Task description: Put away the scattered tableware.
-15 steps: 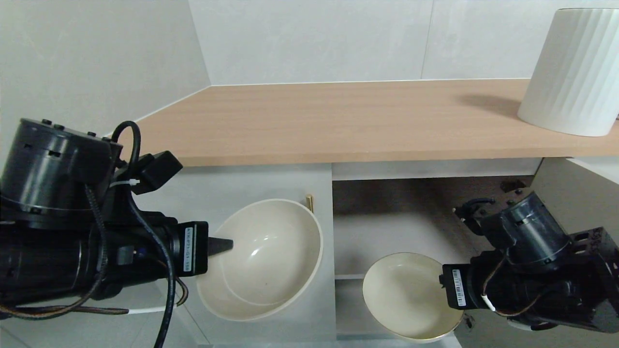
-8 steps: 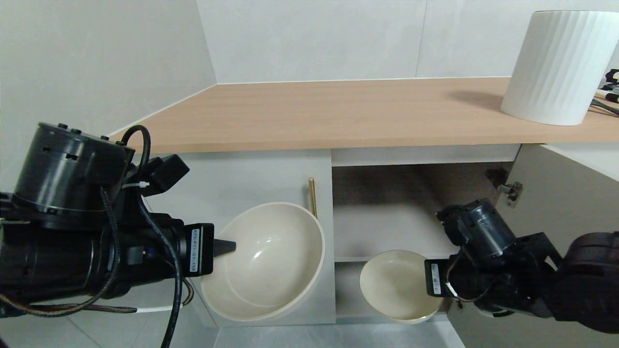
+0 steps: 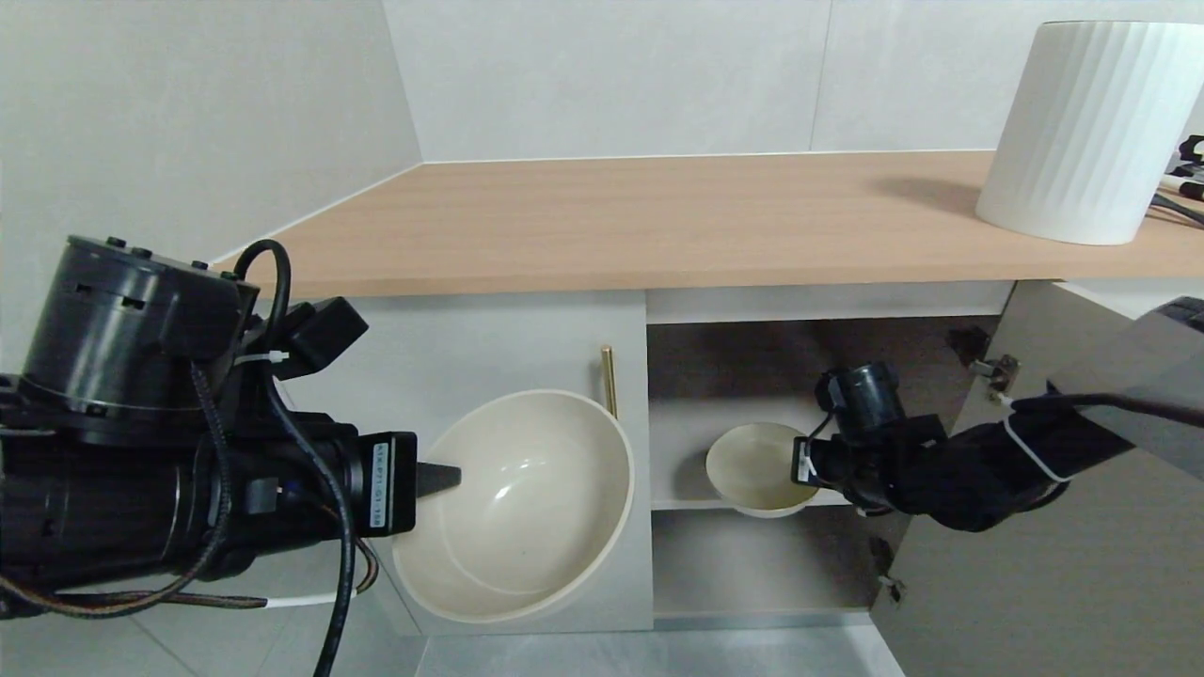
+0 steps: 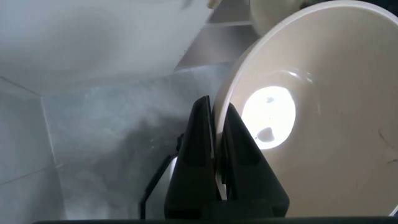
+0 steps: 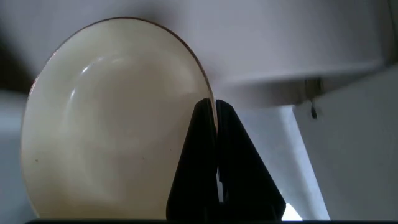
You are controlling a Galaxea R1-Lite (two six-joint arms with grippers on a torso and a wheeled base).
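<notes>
My left gripper [image 3: 438, 478] [image 4: 215, 113] is shut on the rim of a large cream bowl [image 3: 515, 506] [image 4: 323, 99], held tilted in front of the closed left cabinet door [image 3: 489, 357]. My right gripper [image 3: 801, 470] [image 5: 215, 112] is shut on the rim of a smaller cream bowl [image 3: 752, 466] [image 5: 112, 124]. That bowl is inside the open cabinet, at the level of the middle shelf [image 3: 677, 451]; contact with the shelf is unclear.
A wooden counter [image 3: 658, 221] runs above the cabinet, with a white ribbed container [image 3: 1086, 127] on its right end. The right cabinet door [image 3: 1053, 527] stands open beside my right arm. A brass handle [image 3: 608, 378] is on the left door. A lower shelf space [image 3: 752, 574] lies beneath.
My right arm has carried the small bowl down and into the cabinet, from in front of it to the middle shelf level. The left arm and its bowl have hardly moved.
</notes>
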